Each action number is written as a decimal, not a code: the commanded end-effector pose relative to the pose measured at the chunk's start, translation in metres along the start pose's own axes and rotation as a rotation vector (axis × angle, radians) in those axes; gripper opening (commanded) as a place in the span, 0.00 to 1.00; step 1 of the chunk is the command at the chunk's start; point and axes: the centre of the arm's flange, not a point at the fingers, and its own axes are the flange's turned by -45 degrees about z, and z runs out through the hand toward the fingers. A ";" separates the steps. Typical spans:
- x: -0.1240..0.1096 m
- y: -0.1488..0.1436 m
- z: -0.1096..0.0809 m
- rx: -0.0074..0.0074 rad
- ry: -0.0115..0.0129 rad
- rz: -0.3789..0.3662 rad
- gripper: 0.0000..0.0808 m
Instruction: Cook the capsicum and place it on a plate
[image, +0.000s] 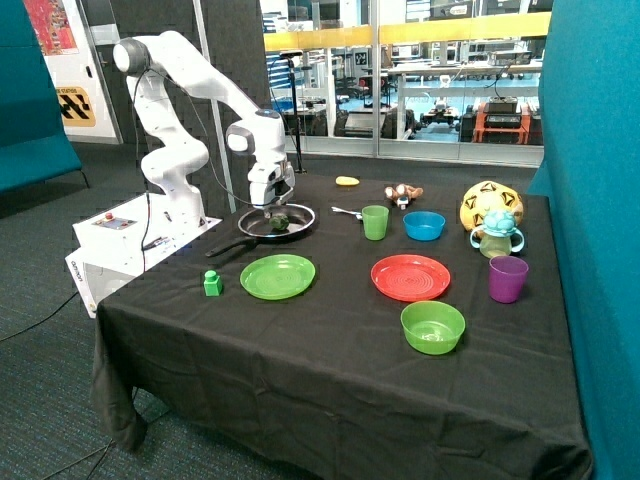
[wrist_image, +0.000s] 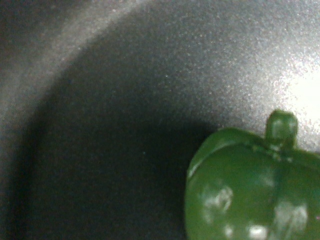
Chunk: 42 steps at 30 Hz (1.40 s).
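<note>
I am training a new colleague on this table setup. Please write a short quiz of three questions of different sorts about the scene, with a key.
1. True or false: the capsicum lies on the lime-green plate.
2. Which thing stands nearest the green block? A) purple cup B) lime-green plate C) blue bowl
3. Fill in: the pincer is low over the ____.

Key:
1. False; it lies in the pan.
2. B
3. pan
</note>
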 end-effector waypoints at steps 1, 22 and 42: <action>-0.001 0.002 0.007 -0.0028 -0.0001 0.004 1.00; 0.003 0.000 0.027 -0.0028 -0.0001 0.016 1.00; 0.010 0.003 0.039 -0.0028 -0.0001 0.032 0.95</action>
